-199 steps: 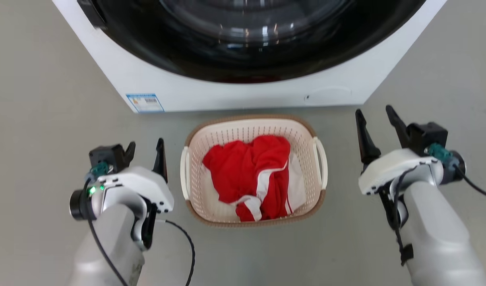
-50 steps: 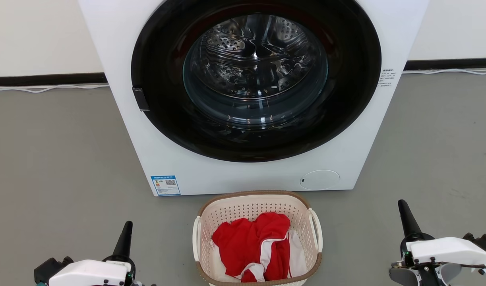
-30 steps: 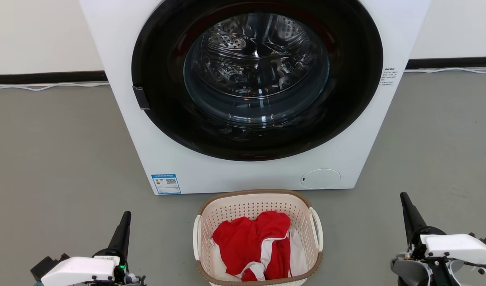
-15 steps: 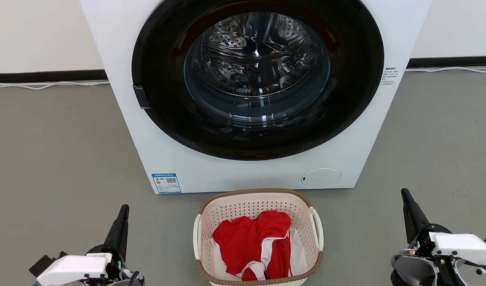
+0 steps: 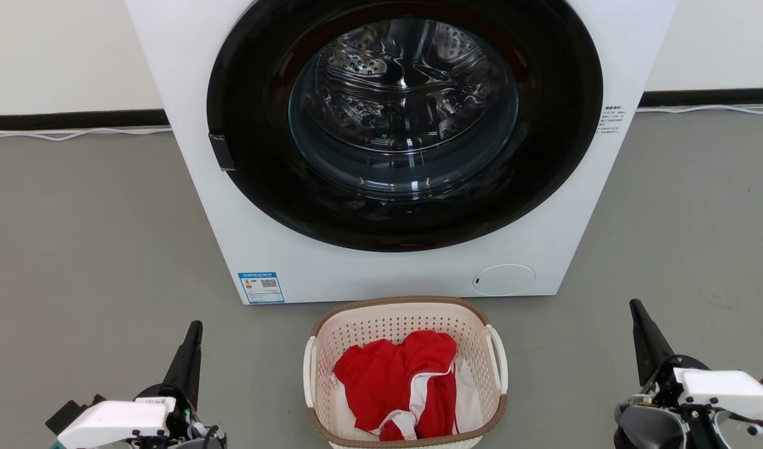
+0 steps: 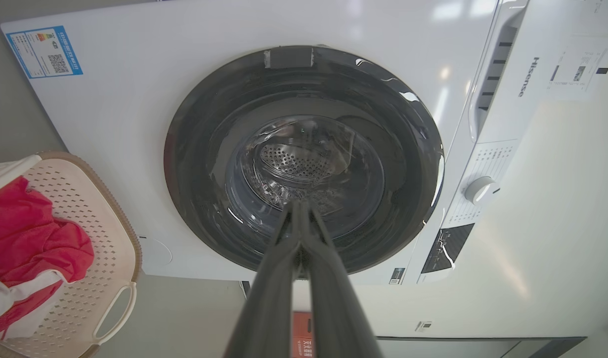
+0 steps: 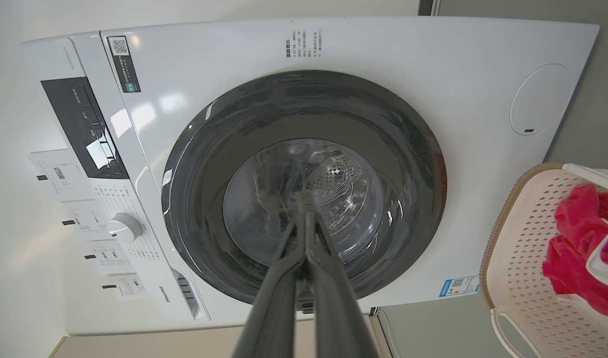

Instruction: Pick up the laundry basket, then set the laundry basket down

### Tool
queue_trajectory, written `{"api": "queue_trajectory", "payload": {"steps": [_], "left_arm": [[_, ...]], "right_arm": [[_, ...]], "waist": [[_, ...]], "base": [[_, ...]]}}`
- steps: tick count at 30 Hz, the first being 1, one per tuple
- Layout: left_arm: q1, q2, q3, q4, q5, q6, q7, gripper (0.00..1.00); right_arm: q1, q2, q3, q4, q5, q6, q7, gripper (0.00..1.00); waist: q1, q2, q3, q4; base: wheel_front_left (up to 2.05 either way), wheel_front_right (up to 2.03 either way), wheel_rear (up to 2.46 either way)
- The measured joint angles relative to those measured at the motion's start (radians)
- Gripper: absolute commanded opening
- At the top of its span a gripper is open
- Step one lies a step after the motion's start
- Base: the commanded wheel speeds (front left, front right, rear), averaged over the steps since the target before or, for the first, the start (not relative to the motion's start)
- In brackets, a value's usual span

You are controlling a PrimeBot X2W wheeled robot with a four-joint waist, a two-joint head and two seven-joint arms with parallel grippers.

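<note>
The laundry basket is sitting on the grey floor, just in front of the washing machine, and is holding a red and white garment. The left hand and the right hand are flanking it, well apart from its handles. Both have their fingers pressed together and are gripping nothing.
</note>
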Motion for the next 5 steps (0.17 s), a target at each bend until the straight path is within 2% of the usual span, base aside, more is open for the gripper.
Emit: {"api": "queue_trajectory", "payload": {"steps": [5], "left_arm": [[0.000,0.000,0.000,0.000,0.000,0.000,0.000,0.00]], "right_arm": [[0.009,0.000,0.000,0.000,0.000,0.000,0.000,0.00]], "waist": [[0.0000,0.0000,0.000,0.000]], "base": [[0.00,0.00,0.00]]}}
